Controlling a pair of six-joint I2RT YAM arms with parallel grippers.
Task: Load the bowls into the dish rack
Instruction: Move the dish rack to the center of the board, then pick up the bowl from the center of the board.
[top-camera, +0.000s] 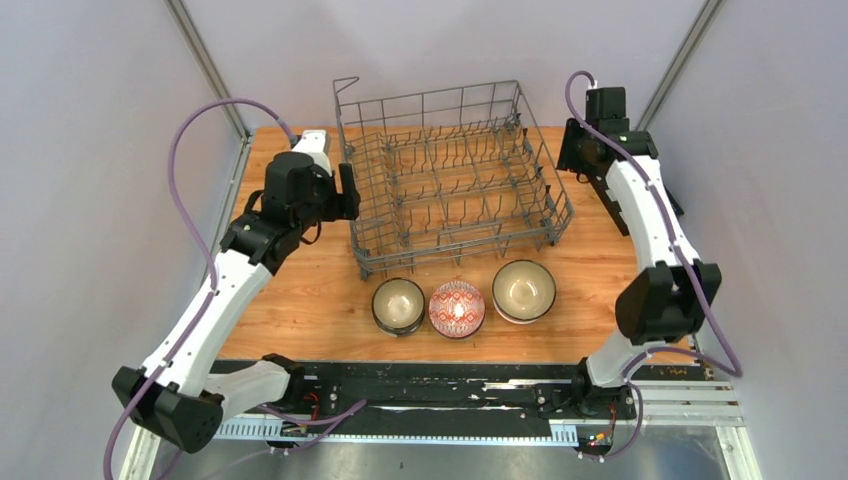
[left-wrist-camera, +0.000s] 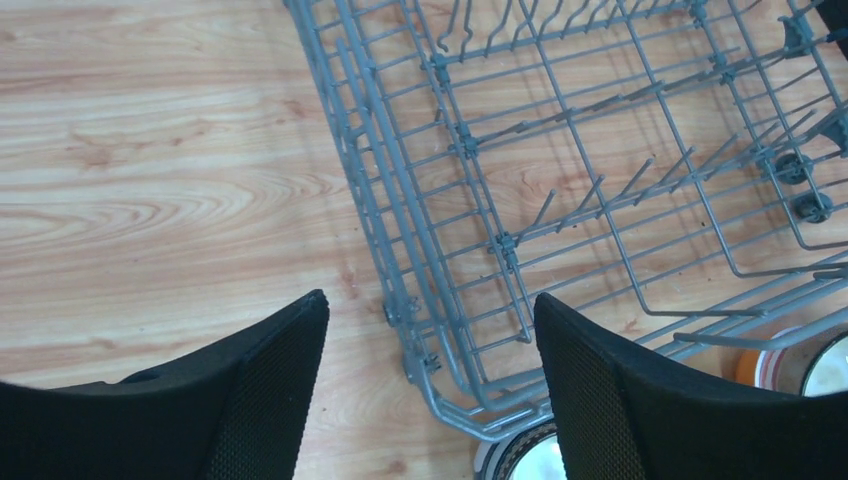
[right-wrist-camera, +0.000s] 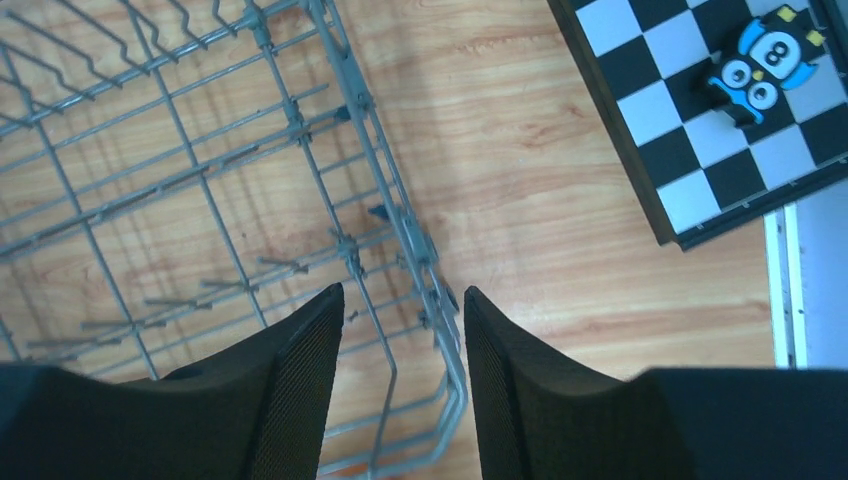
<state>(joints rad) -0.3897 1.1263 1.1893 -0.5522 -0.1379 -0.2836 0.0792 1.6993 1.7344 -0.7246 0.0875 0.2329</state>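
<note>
the dish rack (top-camera: 450, 175) stands on the table (top-camera: 300, 310), with three bowls in a row near its front wall: dark-rimmed bowl (top-camera: 398, 304), red-white bowl (top-camera: 456, 308), beige bowl (top-camera: 523, 290). the left gripper (left-wrist-camera: 430, 300) is spread wide over the rack's left corner. the right gripper (right-wrist-camera: 403, 290) hangs parted and empty over its right wall.

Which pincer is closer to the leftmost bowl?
Left. The left pincer hovers by the dish rack's left wall, beyond the leftmost bowl; the right pincer is by the rack's right wall.
</note>
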